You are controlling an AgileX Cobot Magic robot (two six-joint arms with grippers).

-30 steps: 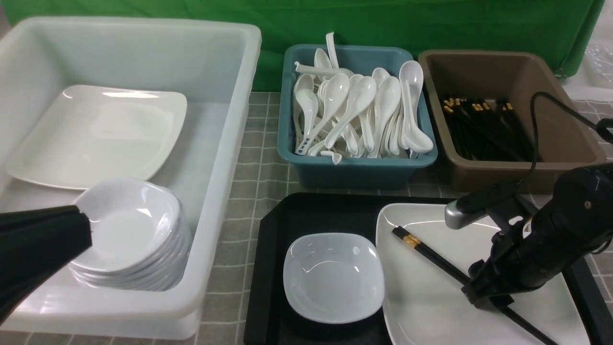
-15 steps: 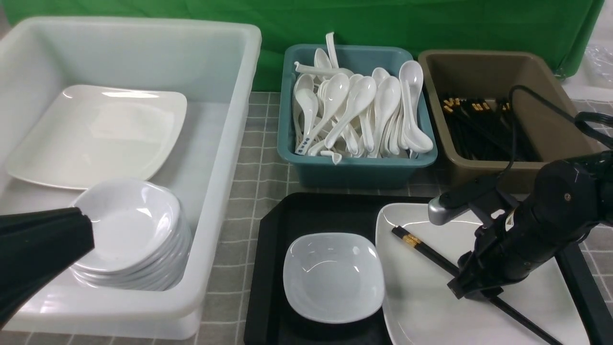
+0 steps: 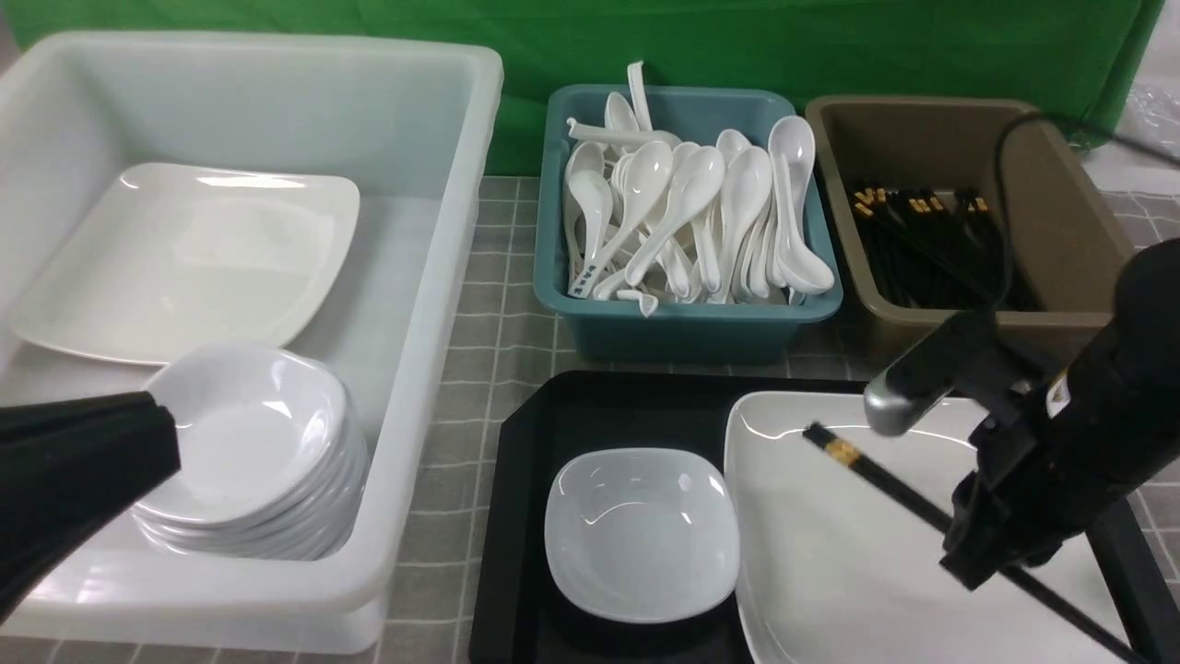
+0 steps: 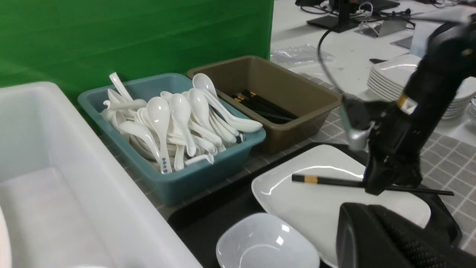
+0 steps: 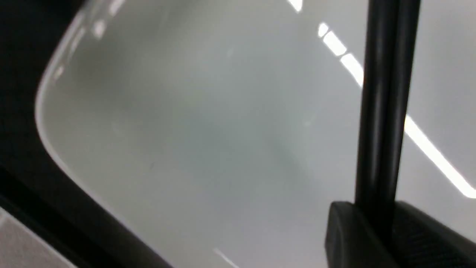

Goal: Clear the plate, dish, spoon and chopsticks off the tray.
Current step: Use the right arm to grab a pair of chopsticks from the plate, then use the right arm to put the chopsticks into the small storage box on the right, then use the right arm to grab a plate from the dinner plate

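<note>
**Step in hand: removal of the chopsticks.** The right gripper (image 3: 968, 555) is clamped across the chopsticks (image 3: 876, 478) near mid-length. The gold-banded end points away from the robot and to the left. The pair slants over the plate (image 3: 830, 581). The right wrist view suggests it is clear of the plate surface, though this cannot be confirmed.

The plate sits on the right part of the tray (image 3: 521, 480). The dish (image 3: 643, 533) sits on the tray just beside the plate's left edge. No spoon is visible on the tray, so it is judged already cleared.

The left gripper (image 3: 157, 447) is closed together and holds nothing. It is by the white tub (image 3: 442, 277), well apart from the tray.

**Next move:** carry the chopsticks to the brown bin (image 3: 922, 148) behind the tray, which already holds similar black chopsticks. The move calls for:
- enough height to pass the bin's near wall;
- turning the pair to lie along the bin before release.

The long overhang may swing or slip in the grip. The dish and plate are left to follow.
</note>
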